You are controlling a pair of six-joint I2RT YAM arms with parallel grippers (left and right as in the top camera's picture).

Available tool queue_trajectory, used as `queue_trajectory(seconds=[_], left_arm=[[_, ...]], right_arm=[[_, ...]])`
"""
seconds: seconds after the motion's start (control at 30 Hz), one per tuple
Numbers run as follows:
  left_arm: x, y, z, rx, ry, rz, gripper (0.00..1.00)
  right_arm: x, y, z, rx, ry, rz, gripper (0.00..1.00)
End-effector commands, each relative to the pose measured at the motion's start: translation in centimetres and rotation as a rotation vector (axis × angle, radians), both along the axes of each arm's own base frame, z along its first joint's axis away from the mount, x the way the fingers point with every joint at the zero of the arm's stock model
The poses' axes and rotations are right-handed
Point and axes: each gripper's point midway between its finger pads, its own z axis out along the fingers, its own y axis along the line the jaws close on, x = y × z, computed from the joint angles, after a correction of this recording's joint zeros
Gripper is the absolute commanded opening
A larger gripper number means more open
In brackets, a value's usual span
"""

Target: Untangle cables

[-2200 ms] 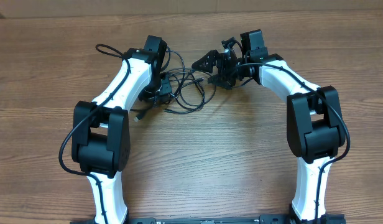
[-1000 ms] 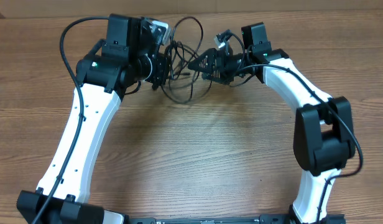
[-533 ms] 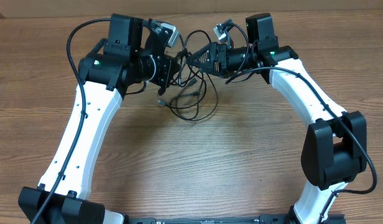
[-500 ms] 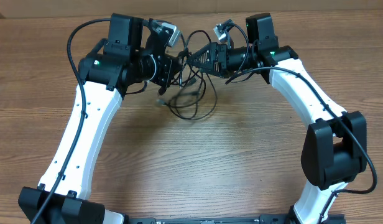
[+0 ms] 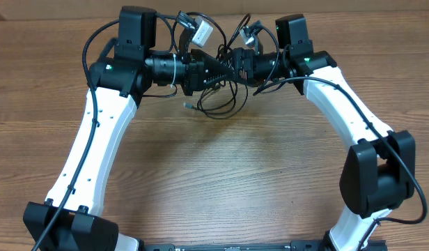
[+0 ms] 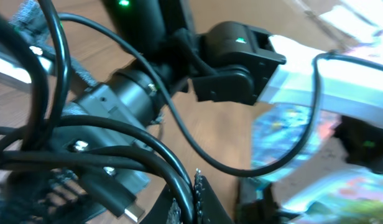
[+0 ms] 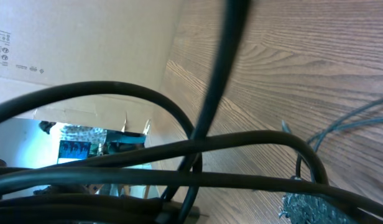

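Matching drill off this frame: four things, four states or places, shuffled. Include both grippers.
Things:
1. left gripper
2. right gripper
3. cables
4. plug end

States or places:
A. jaws open
B. loose, on the left arm's side of the loops
C. shut on the cables
D. bunched between the two grippers, loops spilling toward the robot's base

Pairs: 1-C, 2-A, 3-D, 4-B
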Motion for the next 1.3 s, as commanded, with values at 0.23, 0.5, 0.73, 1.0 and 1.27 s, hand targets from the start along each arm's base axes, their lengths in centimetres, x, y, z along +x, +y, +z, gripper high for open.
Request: queue_trajectory(seconds=[0.23,0.5,0.73,1.0,1.27], left_arm=[[-4.5,1.6,6.2,-0.263,0.111,-0.243,0.04],[-2.7,4.1,6.2,-0.266,0.104,-0.162,0.04],[-1.3,6.4,6.2,-0.270,0.106,-0.089,0.04],[-0.3,8.4,6.2,-0.274,0.132,-0.026,0.04],[0.1,8.8,6.0,-0.266,0.130,-0.001,0.04]], right_arm=[[2.7,-5.5,-7.0,-0.415,0.080,-0.313,1.00],[2.0,-7.9,-9.1,-0.564,0.134,-0.377,1.00],[1.5,-10.2,-10.5,-0.698,0.161,-0.433,1.00],[1.3,-11.2,-10.9,-0.751,0.164,-0.457,1.00],[1.2,-10.2,-10.6,-0.700,0.171,-0.428,1.00]])
